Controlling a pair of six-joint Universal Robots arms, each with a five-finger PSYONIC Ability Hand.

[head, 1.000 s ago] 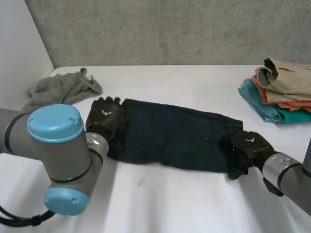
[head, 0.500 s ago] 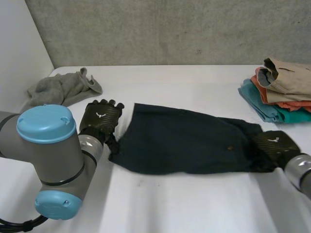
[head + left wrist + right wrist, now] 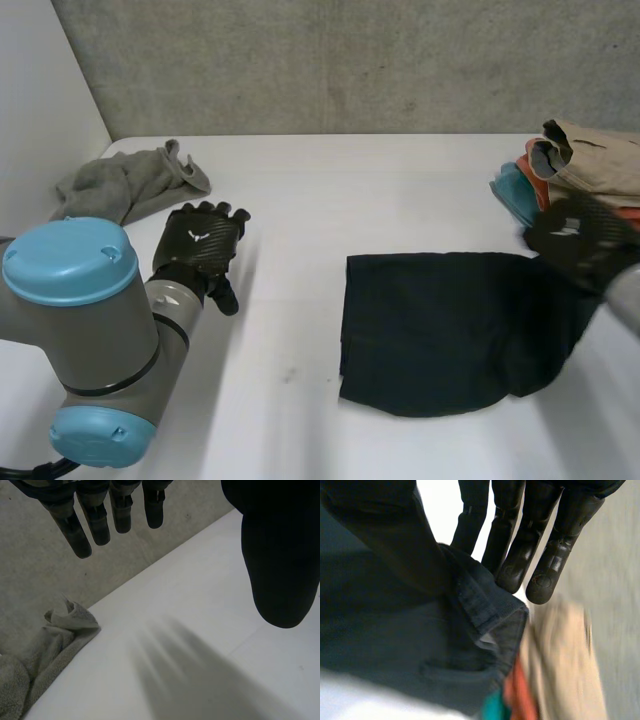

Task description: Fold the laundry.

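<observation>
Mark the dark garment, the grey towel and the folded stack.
dark garment (image 3: 430,335), head view, middle of its flat panel.
grey towel (image 3: 120,185), head view, centre of the crumpled heap.
folded stack (image 3: 600,160), head view, beige top piece.

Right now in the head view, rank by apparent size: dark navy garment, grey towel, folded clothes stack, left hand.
Largest: dark navy garment.
Then grey towel and folded clothes stack, too alike to rank; the stack runs past the view's edge.
Smallest: left hand.

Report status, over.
Left hand open, apart from dark cloth. Right hand pinching dark cloth's edge. Folded stack close beside right hand.
</observation>
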